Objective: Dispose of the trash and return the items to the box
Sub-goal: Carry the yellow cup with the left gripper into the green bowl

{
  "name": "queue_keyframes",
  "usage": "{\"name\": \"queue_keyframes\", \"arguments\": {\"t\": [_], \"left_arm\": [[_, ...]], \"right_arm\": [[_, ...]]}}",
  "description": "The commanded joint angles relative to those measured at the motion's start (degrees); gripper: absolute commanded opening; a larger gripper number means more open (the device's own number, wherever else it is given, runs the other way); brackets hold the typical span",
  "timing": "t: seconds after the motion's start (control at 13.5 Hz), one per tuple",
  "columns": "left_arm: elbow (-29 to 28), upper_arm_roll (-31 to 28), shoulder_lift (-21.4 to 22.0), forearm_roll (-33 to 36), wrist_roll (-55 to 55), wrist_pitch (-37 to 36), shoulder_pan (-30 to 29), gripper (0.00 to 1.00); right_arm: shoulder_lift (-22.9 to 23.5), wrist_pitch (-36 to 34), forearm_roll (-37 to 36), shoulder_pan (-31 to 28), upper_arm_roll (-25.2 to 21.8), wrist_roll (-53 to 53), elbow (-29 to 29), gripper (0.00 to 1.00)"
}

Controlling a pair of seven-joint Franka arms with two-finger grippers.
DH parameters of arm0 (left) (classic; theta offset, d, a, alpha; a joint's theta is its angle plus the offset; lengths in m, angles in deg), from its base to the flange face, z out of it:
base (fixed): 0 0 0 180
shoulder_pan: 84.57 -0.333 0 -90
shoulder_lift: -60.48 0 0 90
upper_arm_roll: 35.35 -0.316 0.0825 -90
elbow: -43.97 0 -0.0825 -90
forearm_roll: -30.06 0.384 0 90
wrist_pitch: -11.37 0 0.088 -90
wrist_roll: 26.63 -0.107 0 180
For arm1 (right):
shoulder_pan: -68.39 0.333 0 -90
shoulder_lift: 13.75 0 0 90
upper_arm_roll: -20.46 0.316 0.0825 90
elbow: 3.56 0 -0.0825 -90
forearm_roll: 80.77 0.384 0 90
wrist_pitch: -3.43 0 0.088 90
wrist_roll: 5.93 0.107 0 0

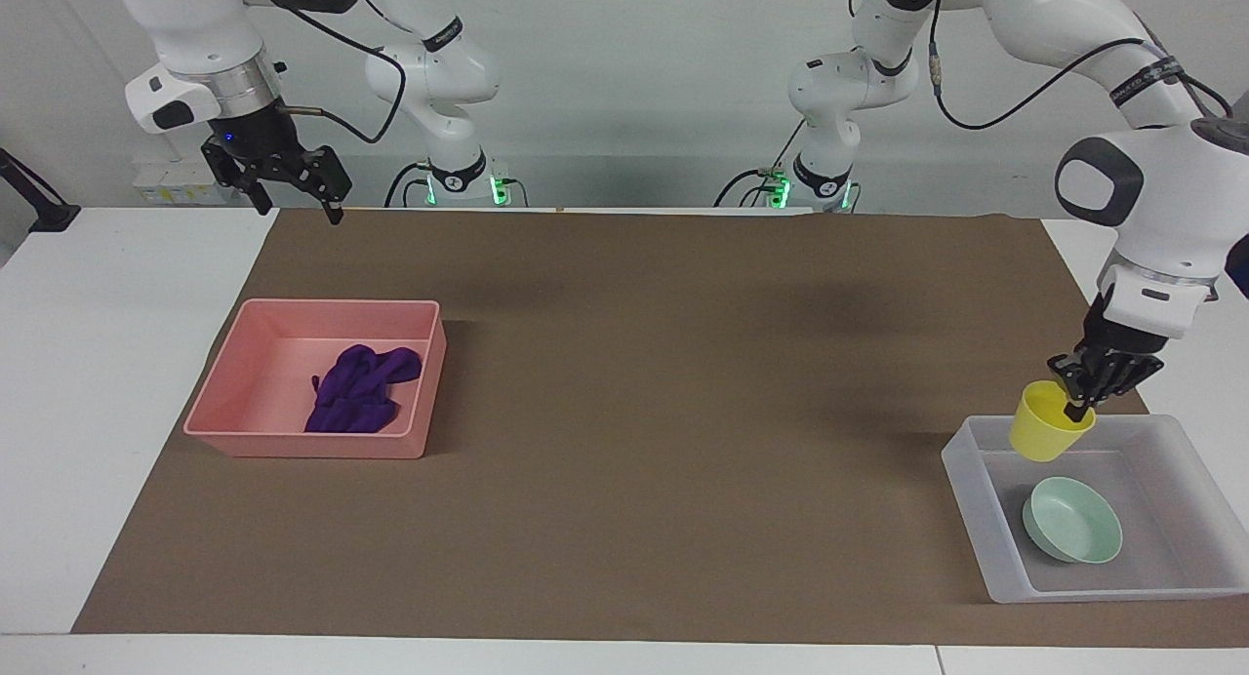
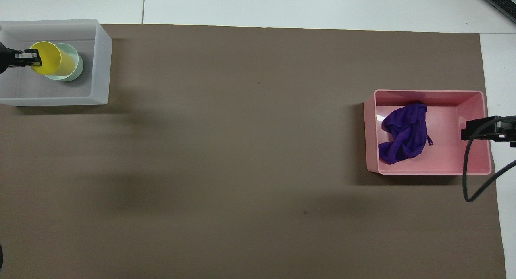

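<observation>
My left gripper is shut on the rim of the yellow cup and holds it in the air, tilted, over the translucent box. In the overhead view the cup partly covers the mint-green bowl, held by the left gripper. The bowl lies in the box. The purple cloth lies crumpled in the pink tray. My right gripper waits open and empty, raised over the pink tray's end wall.
A brown mat covers most of the white table. The box stands at the left arm's end and the pink tray with the cloth at the right arm's end. A black cable hangs from the right gripper.
</observation>
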Motion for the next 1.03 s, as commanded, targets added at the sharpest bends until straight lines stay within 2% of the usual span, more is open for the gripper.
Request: {"name": "queue_keyframes", "arguments": {"t": [0.0, 0.22, 0.52, 0.74, 0.96], "left_arm": [[10.6, 1.0, -7.3, -0.1, -3.2, -4.3, -2.9, 0.00], [17.7, 1.1, -13.9, -0.1, -5.6, -5.1, -4.4, 0.00], [22.4, 1.4, -21.4, 0.0, -7.8, -3.8, -5.9, 0.00], [22.2, 1.6, -23.8, -0.2, -7.8, -1.4, -6.1, 0.00], [18.3, 1.3, -23.2, -1.2, -7.7, 2.2, -6.3, 0.00]], "right_arm": [[-1.4, 0.6, -1.1, -0.4, 0.4, -1.5, -1.3, 1.00], [-1.3, 0.9, -1.2, -0.6, 0.4, -1.7, -1.3, 1.00], [-1.3, 2.0, -0.4, 0.0, 0.7, -1.1, -1.4, 1.00], [-1.3, 2.0, -0.4, -0.6, 0.7, -1.3, -1.5, 1.00], [-1.4, 1.1, -0.4, -0.1, 0.8, -1.1, -1.4, 1.00]]}}
